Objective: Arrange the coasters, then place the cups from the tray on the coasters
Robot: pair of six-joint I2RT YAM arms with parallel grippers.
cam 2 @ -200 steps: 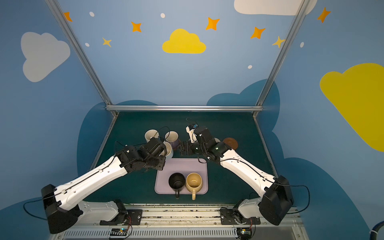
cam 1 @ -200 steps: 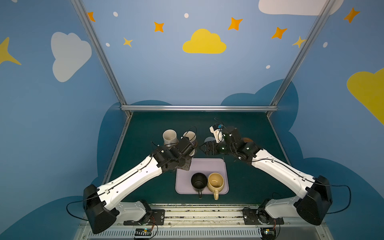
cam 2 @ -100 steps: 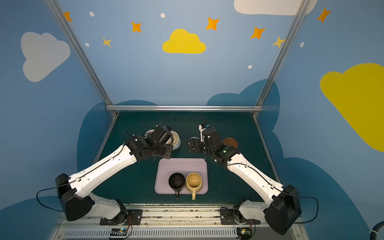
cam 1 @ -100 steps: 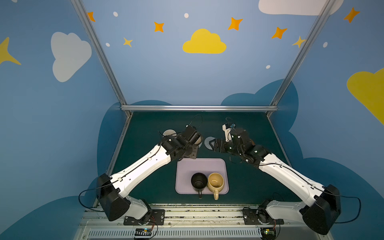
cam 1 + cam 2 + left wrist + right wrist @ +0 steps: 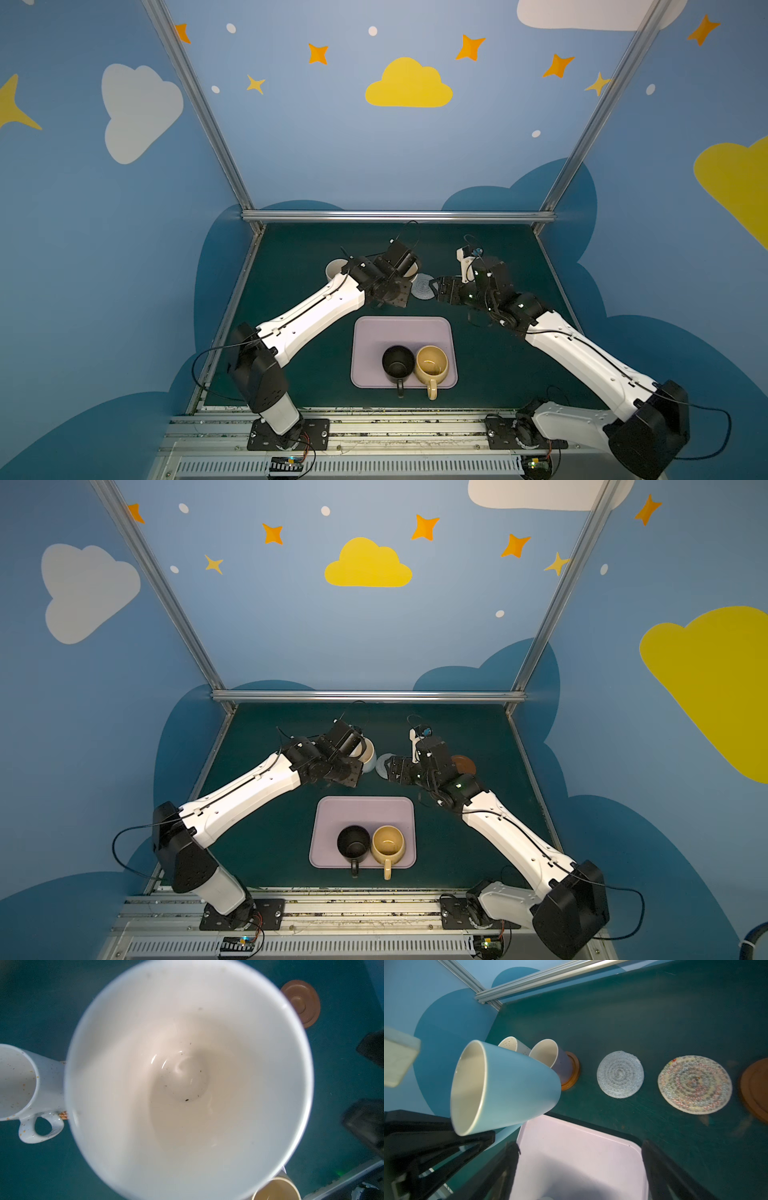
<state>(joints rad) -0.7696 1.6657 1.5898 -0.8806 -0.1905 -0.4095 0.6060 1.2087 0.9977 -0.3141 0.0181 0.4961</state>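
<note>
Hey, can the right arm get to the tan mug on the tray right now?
Probably yes. The right gripper is open and empty. The tan mug stands upright on the tray's near right part with nothing over it, and the lifted blue mug is beyond the tray's far edge.
</note>
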